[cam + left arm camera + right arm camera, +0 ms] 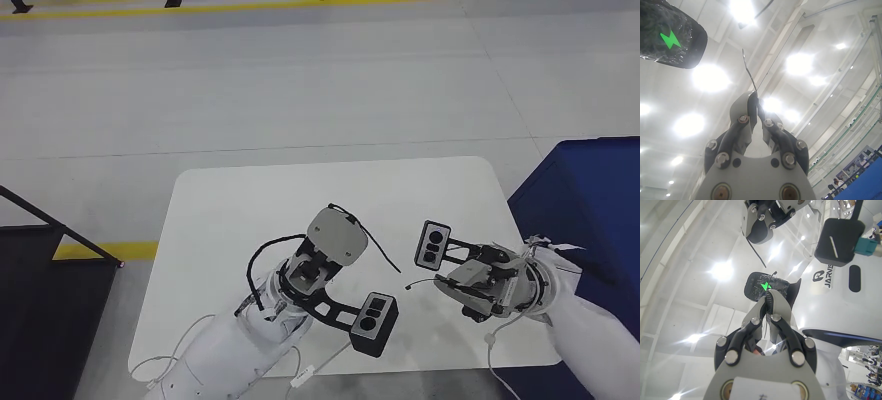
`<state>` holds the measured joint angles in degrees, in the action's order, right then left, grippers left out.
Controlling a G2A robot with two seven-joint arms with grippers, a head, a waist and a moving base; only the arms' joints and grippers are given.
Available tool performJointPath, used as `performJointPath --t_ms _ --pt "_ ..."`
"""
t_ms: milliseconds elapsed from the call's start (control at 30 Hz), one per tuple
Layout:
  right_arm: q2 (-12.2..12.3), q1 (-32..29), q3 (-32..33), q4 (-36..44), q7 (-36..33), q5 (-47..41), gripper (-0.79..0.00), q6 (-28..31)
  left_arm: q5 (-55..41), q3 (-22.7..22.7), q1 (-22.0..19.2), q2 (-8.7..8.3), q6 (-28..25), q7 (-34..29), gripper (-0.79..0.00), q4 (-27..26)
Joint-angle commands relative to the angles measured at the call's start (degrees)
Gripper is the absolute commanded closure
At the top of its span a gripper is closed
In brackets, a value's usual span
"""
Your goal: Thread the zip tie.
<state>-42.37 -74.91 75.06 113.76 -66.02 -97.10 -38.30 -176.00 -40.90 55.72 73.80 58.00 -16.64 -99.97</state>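
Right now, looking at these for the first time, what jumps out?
Two claws face each other above the white table. The left claw pinches a black zip tie strap, its free tip sticking out; the right claw pinches a strap ending in a small head, near that tip but not touching.

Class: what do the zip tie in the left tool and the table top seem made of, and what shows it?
The zip tie: probably thin black plastic; it rises from the shut left tool in a wavy bend without kinking. The table top: white, matte, perhaps laminate or painted board; even colour, rounded corners, no glare.
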Motion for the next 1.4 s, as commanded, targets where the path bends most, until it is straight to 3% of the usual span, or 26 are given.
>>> performJointPath --t_ms 0,333,833,1367 --pt "0.0 0.0 0.0 0.0 0.0 0.0 0.0 0.0 0.6 -0.4 0.5 -0.06 -0.3 0.5 0.0 -0.1" --pt "-0.4 -0.2 -1.6 1.4 5.0 -8.1 0.0 -5.0 0.0 -1.6 2.7 0.17 0.0 5.4 0.0 -2.2" --pt "-0.2 1.5 -1.9 1.9 6.7 -8.5 0.0 -6.7 0.0 -2.4 3.5 0.9 0.0 3.7 0.0 -2.5" --pt "-0.3 1.6 -1.9 1.7 6.7 -8.6 0.0 -6.7 0.0 -3.5 4.3 1.26 0.0 7.3 0.0 -2.6"
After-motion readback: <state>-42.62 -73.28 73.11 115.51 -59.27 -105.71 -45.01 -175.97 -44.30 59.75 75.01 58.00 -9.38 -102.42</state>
